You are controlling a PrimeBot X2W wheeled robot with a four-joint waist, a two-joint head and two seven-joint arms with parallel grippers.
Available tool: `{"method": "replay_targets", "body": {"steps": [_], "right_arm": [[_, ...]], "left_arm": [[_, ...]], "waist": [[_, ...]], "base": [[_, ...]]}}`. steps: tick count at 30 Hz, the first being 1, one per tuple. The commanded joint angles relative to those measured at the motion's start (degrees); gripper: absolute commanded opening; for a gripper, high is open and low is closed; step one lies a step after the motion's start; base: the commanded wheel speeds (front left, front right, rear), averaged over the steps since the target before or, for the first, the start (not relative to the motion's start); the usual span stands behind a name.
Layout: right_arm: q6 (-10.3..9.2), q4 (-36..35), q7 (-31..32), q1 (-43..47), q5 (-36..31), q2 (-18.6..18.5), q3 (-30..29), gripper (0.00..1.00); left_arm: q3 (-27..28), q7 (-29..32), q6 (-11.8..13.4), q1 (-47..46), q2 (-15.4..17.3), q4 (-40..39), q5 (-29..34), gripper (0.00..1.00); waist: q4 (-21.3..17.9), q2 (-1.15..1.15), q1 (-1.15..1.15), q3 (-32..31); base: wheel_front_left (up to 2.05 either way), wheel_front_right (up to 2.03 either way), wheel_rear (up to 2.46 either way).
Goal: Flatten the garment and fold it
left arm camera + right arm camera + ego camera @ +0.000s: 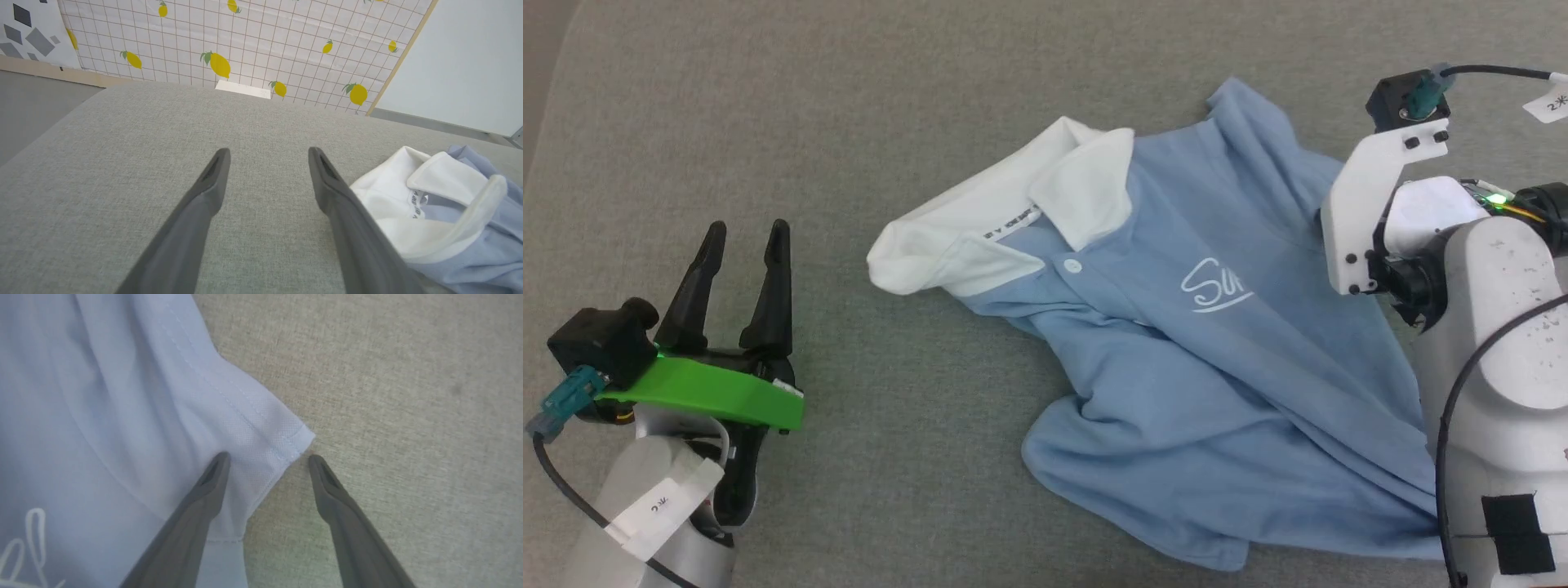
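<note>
The light blue polo shirt (1192, 359) lies rumpled on the grey surface, its white collar (1005, 220) pointing left, with the white cursive logo (1215, 287) and one white button (1072, 265) showing. My left gripper (743, 237) stands open well left of the collar, holding nothing; in the left wrist view the collar (429, 196) lies just right of its right finger. My right gripper (267, 459) is open over the hemmed corner of a sleeve (282, 437); its left finger sits over the fabric and its right finger over bare surface.
The grey fabric surface (849, 98) spreads wide around the shirt, with free room at the left and far side. A lemon-patterned wall (245, 36) stands beyond the far edge. My right arm's pale forearm (1503, 367) covers the shirt's right side.
</note>
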Motion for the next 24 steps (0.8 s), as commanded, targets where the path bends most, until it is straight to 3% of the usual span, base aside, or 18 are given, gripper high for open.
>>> {"method": "replay_targets", "body": {"steps": [1, 6, 7, 8, 13, 19, 24], "right_arm": [[0.20, 0.9, 1.6, -0.5, -0.2, 0.2, 1.1, 1.00], [0.20, 2.6, 8.0, 1.1, 2.2, -0.5, 4.7, 1.00], [0.20, 2.4, 8.4, 1.2, 2.6, -0.9, 4.9, 0.38], [0.20, 2.0, 8.4, 1.3, 3.3, -1.2, 4.8, 0.00], [0.20, -1.6, 5.4, 1.3, 4.5, -2.3, 1.1, 0.00], [0.20, -8.3, -0.3, 3.7, 4.4, -3.1, -10.0, 0.00], [0.20, -14.9, -2.4, 12.2, 5.5, -3.5, -21.1, 0.00]], "left_arm": [[0.0, -0.5, -0.3, -1.0, 0.4, 0.4, -0.2, 1.00], [-0.1, -0.8, -0.6, -1.2, 0.5, 1.5, -0.3, 1.00], [-0.2, -0.8, -0.6, -1.2, 0.5, 1.7, -0.3, 1.00], [-0.2, -0.9, -0.6, -1.2, 0.5, 1.9, -0.2, 1.00], [-0.5, -1.0, -0.7, -1.1, 0.5, 2.3, 0.0, 1.00], [-0.8, -1.0, -0.7, -0.3, 0.3, 2.7, 0.3, 1.00], [-0.9, -1.0, -0.2, 1.3, 0.0, 2.9, 0.6, 1.00]], "waist": [[2.2, 0.27, 0.00, 2.4], [2.0, 0.27, 0.00, 2.1], [1.9, 0.27, 0.00, 2.0], [1.7, 0.27, 0.00, 1.8], [0.8, 0.27, 0.00, 0.3], [-0.4, 0.27, 0.00, -3.0], [-1.9, 0.27, 0.00, -6.5]], "base": [[0.00, 0.00, 0.00], [0.00, 0.00, 0.00], [0.00, 0.00, 0.00], [0.00, 0.00, 0.00], [0.00, 0.00, 0.00], [0.00, 0.00, 0.00], [0.00, 0.00, 0.00]]}}
